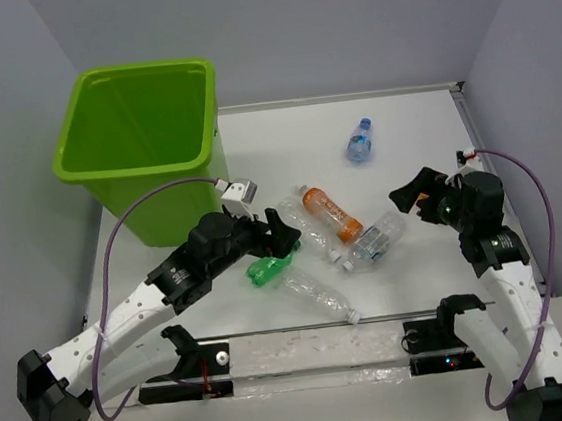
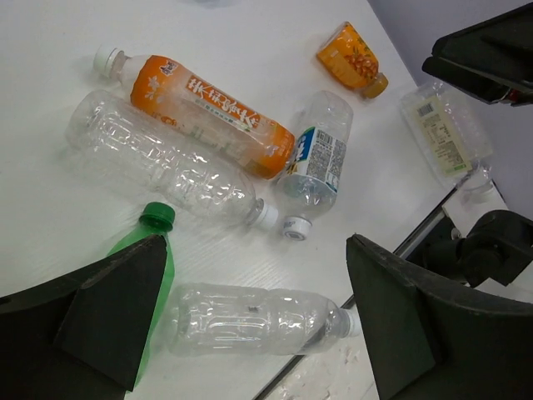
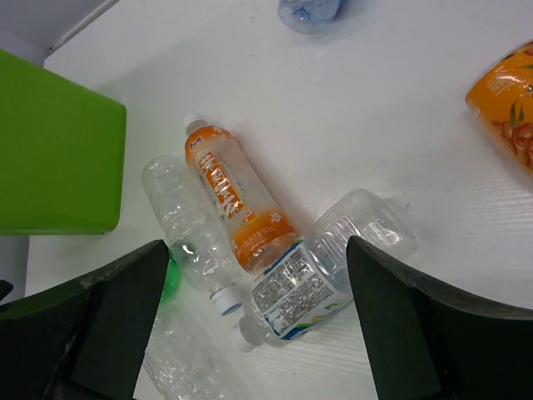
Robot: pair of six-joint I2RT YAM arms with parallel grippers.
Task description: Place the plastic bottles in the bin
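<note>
Overhead, a white table (image 1: 403,127) is seen, closed in by plain grey-lilac walls (image 1: 292,28) on three sides. One lime-green bin (image 1: 159,198) is stood upright at the far left corner of the table.

Eight plastic bottles are counted across the views, all lying on their sides on the table, outside the bin. Five are clustered at the centre: an orange labelled bottle (image 1: 330,213), a long clear bottle (image 1: 306,226) just beside it, a blue-labelled clear bottle (image 1: 377,239) touching the orange one's base, a green bottle (image 1: 269,268), and a ribbed clear bottle (image 1: 318,295) nearest the arms. A blue-tinted bottle (image 1: 359,140) is set well apart at the far side. In the left wrist view, a small orange bottle (image 2: 350,57) and a pale-labelled clear bottle (image 2: 441,129) are shown further right, near the right arm.

White East Asian characters are printed along the orange label; they cannot be read here. Fine print and a barcode are carried on the blue-and-white label, too small to be made out.

The left gripper (image 1: 286,242) is held over the green bottle with its fingers spread wide, nothing between them. The right gripper (image 1: 412,192) is likewise spread apart and nothing is gripped.
</note>
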